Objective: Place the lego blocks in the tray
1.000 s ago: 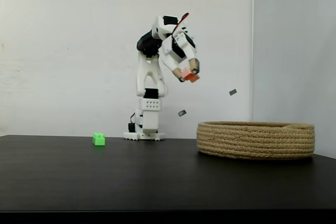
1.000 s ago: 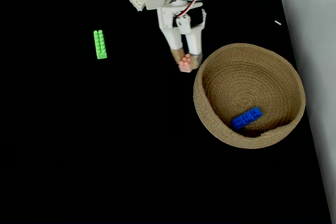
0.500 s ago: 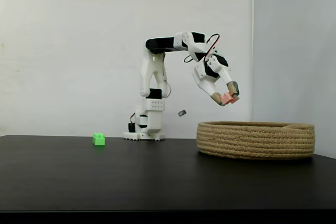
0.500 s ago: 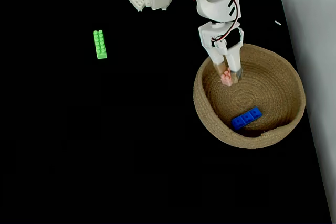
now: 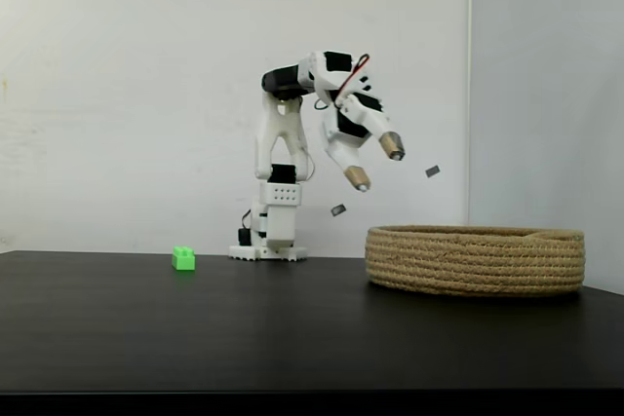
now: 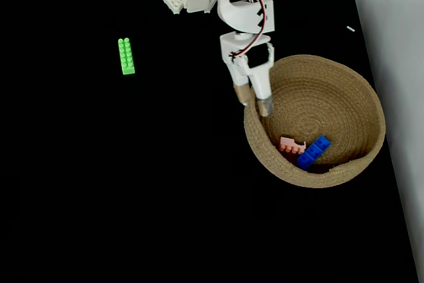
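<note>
The white, 3D-printed arm with black servo blocks (image 5: 283, 133) rises from its base at the back of the worktop, the lower link upright and the upper link folded forward at the top — a red wire loops over the wrist. From there the wrist tips downward and to the right in the side-on fixed view. The two-finger gripper (image 5: 375, 163) hangs in the air with its jaws spread wide apart and nothing between them; both fingertips (image 5: 392, 146) are wrapped in tan tape. In the top-down fixed view the gripper (image 6: 254, 99) points down-frame — away from the base.
</note>
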Robot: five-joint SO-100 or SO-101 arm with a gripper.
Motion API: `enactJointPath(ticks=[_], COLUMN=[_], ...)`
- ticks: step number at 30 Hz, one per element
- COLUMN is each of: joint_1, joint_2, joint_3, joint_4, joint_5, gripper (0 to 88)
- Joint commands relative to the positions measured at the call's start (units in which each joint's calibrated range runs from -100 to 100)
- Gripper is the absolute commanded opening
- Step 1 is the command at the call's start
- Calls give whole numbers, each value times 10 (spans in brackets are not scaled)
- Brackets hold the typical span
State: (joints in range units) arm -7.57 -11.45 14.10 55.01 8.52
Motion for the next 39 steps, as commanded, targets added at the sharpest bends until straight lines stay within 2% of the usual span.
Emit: enactJointPath(ticks=[1,7,12,17,22,28,33,39], joint_1=[97,229,373,484,522,562,570,573], joint_2=[-141,-235,-252,-216,-126,-39,9,63], joint_3=[75,179,206,252,240,170,132,109], joint_4=[96,178,261,238,172,150,146,105], joint_5=[78,216,358,449,493,583,610,605], gripper=[283,274,271,274,286,301,303,299])
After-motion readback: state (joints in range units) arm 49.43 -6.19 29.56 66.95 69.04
